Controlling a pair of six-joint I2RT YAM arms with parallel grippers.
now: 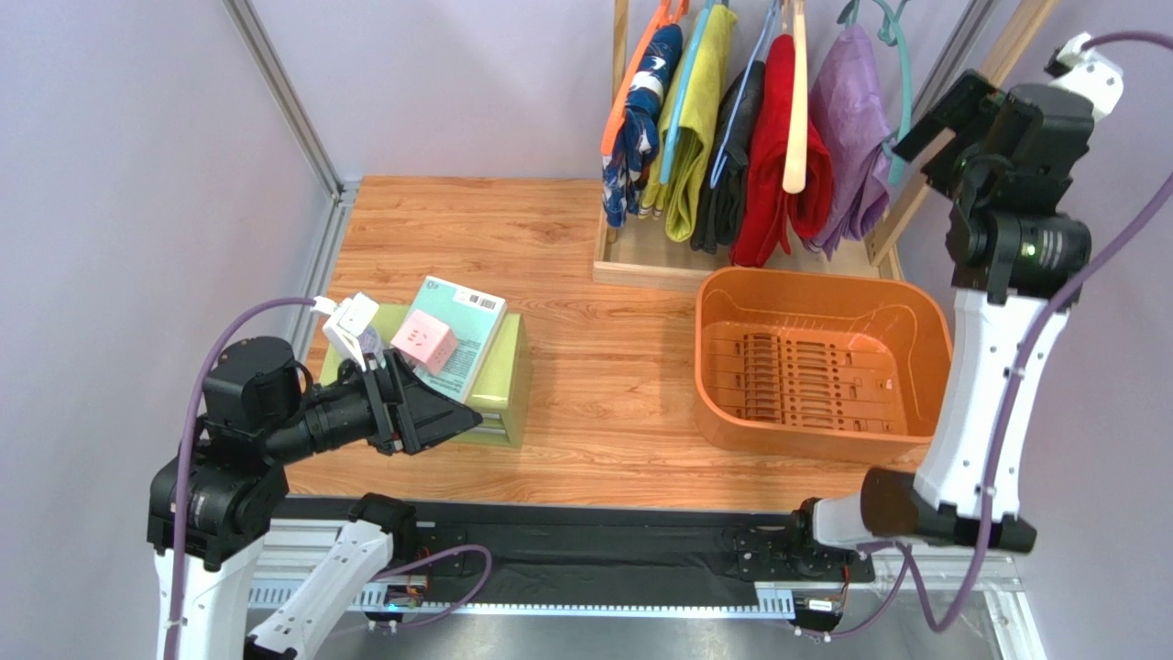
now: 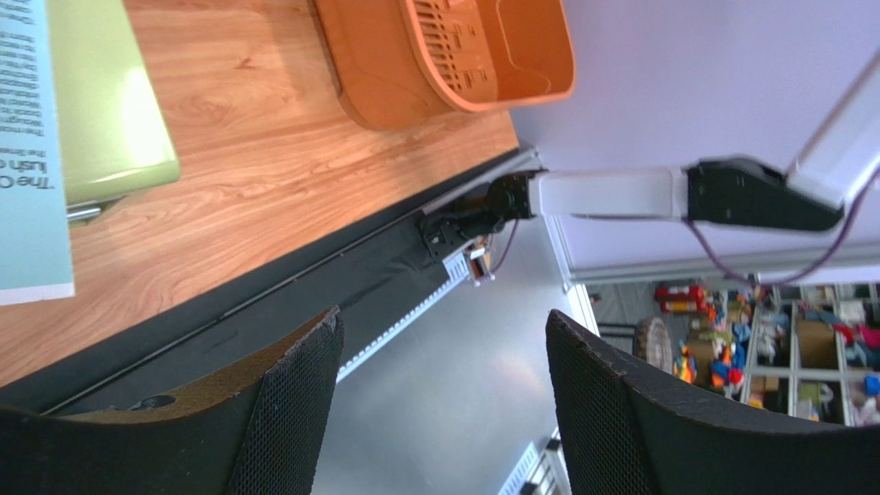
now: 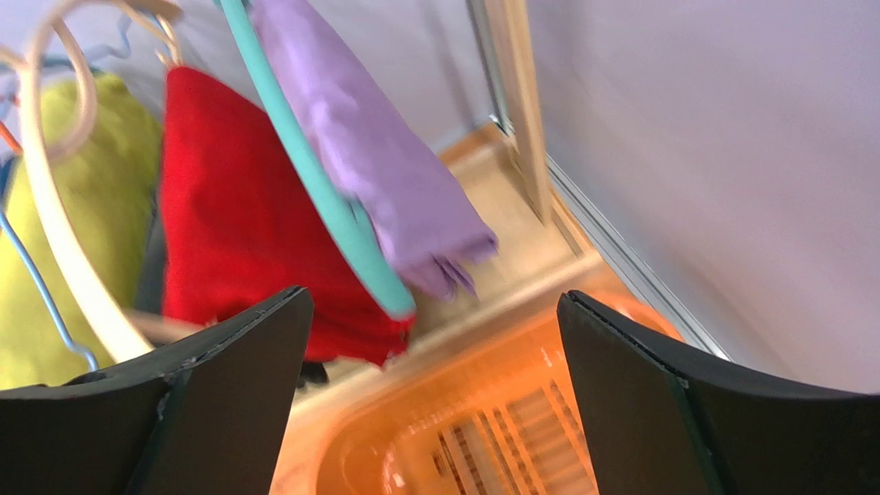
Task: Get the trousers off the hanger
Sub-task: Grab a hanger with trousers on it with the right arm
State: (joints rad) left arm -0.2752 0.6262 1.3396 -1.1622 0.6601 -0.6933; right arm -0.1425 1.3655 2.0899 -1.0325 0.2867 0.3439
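Right gripper (image 3: 434,309): jaws wide, nothing held, raised just beside lilac trousers (image 3: 382,165) on teal hanger (image 3: 310,186). Red (image 1: 764,206), black (image 1: 727,165), yellow-green (image 1: 700,124) and navy trousers (image 1: 638,138) hang alongside on wooden rack (image 1: 647,261). Orange basket (image 1: 709,358) in front of rack. Left gripper (image 2: 444,340): wide, empty, raised by green box (image 1: 507,371).

Bright even light, soft shadows, glare on basket (image 1: 821,279), right wrist view blurred
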